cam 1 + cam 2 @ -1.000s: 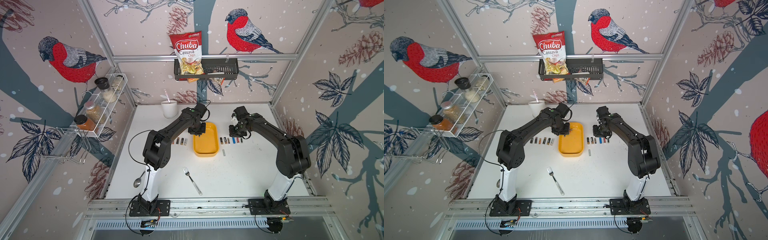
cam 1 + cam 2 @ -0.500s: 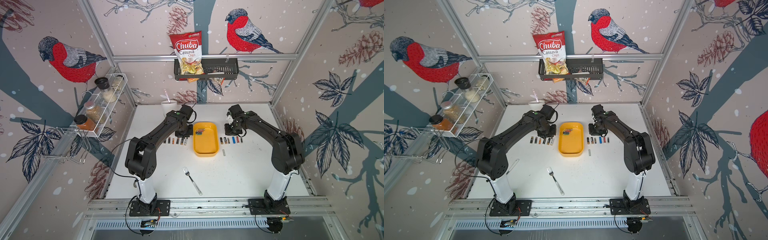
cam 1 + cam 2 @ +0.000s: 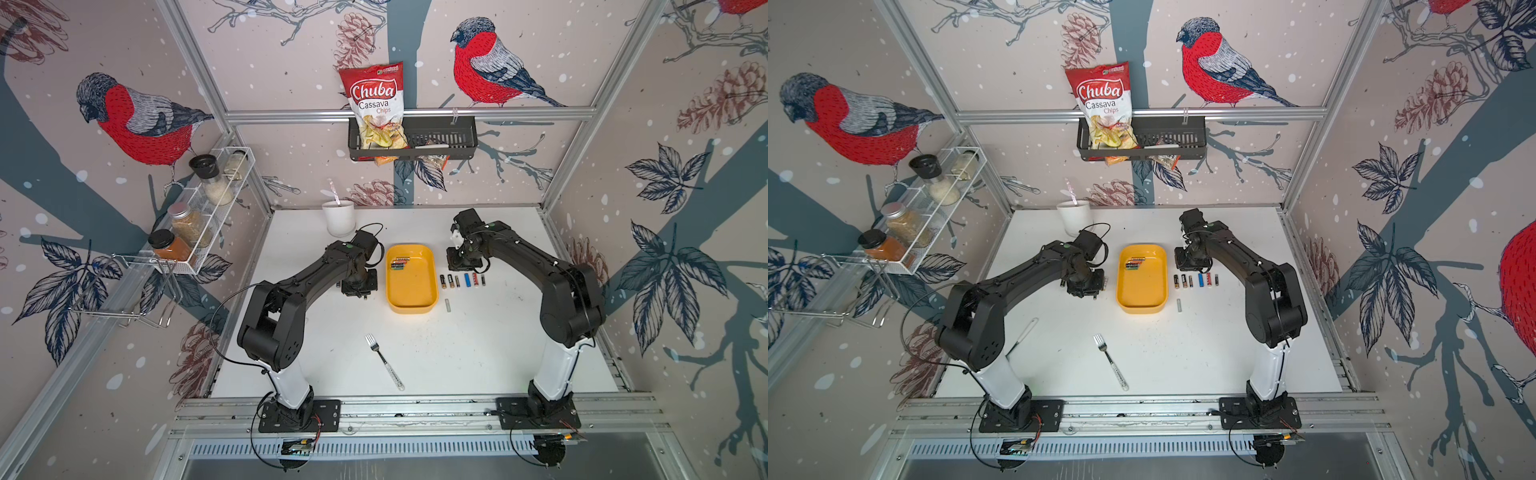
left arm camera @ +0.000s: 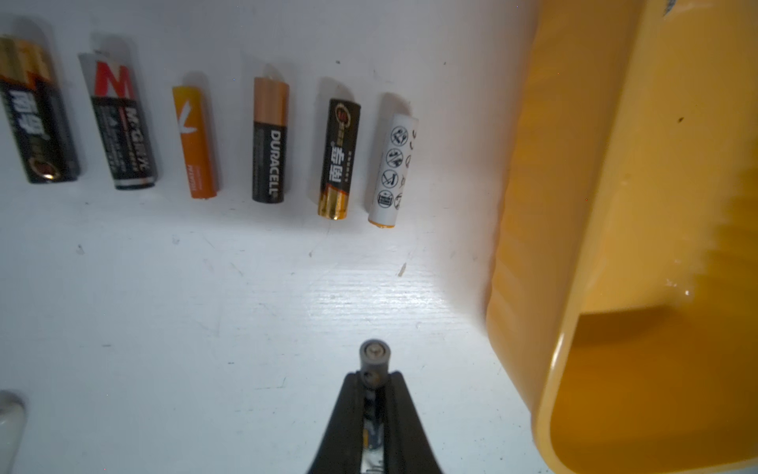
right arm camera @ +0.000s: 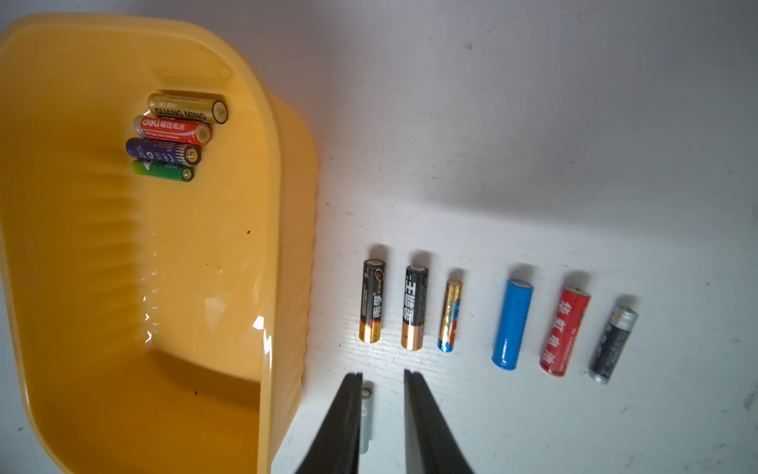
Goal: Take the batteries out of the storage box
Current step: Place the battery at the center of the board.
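Nearest, skips an idle fork (image 3: 384, 361) and a lone silver battery (image 5: 366, 414) just near-right of the yellow storage box (image 3: 411, 308). Left of the box, clamps a grey-ended battery (image 4: 374, 353) in the clenched left gripper (image 4: 374, 378), low beside the left row (image 4: 268, 143), likely to start a new line nearer than that row. Right of the box, holds the right gripper (image 5: 382, 379) parted and empty over the right row (image 5: 512, 324). Farthest, leaves four batteries (image 5: 174, 137) at the box's far end, awaiting removal.
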`<state>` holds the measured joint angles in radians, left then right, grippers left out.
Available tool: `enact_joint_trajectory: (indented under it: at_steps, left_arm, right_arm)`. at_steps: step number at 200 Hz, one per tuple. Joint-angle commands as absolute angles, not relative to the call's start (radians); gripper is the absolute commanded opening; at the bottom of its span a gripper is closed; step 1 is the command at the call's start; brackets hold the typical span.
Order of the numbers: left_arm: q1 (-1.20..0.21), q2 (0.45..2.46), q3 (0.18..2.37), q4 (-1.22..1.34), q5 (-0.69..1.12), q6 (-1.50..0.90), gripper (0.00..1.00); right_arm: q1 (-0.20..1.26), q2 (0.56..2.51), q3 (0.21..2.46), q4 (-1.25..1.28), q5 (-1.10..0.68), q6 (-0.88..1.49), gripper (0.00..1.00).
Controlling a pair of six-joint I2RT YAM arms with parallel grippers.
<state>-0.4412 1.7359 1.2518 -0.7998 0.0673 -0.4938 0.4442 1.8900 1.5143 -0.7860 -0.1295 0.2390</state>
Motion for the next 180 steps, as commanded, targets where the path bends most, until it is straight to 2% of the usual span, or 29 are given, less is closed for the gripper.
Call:
enact_joint_trajectory:
  at_steps: [1,180]
  left_arm:
    - [-0.446,1.732,1.218,-0.733,0.092,-0.511,0.12]
    - [-0.477,1.868,1.198,-0.67,0.088,-0.508,0.11]
  right_arm:
    - [0.446,1.894,1.519,-0.799,-0.116,0.234,0.25]
    - [0.442,1.895,1.509,-0.807,-0.11,0.229,0.25]
